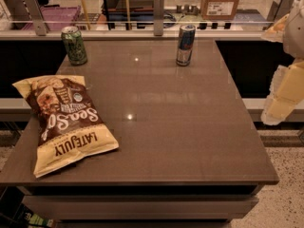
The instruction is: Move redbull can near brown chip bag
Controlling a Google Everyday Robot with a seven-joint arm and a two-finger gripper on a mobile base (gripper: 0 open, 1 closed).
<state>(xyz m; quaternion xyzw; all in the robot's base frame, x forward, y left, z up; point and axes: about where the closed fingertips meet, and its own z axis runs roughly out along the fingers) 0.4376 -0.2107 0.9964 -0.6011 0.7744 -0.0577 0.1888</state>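
The redbull can [185, 45] stands upright at the far middle of the brown table [180, 127], slim, blue and silver. The brown chip bag [64, 122] lies flat at the table's front left, with a dark brown middle, tan ends and "LATE JULY" lettering. My arm with the gripper [278, 106] shows as pale blocks at the right edge of the view. It is beyond the table's right side, well apart from the can and holding nothing that I can see.
A wider green can [74, 45] stands upright at the table's far left corner. A glass rail with metal posts [158, 13] runs behind the table. A cardboard box [220, 1] sits beyond it. Speckled floor lies at the right.
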